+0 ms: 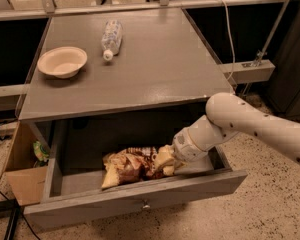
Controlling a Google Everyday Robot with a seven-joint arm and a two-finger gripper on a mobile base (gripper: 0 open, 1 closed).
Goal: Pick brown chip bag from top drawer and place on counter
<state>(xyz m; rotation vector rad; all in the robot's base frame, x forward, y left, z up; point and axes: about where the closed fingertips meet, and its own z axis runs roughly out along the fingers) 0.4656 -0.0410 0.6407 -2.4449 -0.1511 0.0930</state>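
gripper (166, 160) sits low in the open drawer (140, 199), against the 3 o'clock end of the bag (127, 165); its grip cannot be told. bowl (62, 61) and bottle (111, 38) occupy the counter (155, 69) at 10 and 12 o'clock.

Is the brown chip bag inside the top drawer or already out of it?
Inside. The brown chip bag lies in the open top drawer; the pincer is down there at one end of it.

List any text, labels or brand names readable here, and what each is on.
No text can be read.
Label on the bottle: illegible.
Print on the brown chip bag: illegible.
The gripper, at the bag's right end inside the top drawer: no markings visible.
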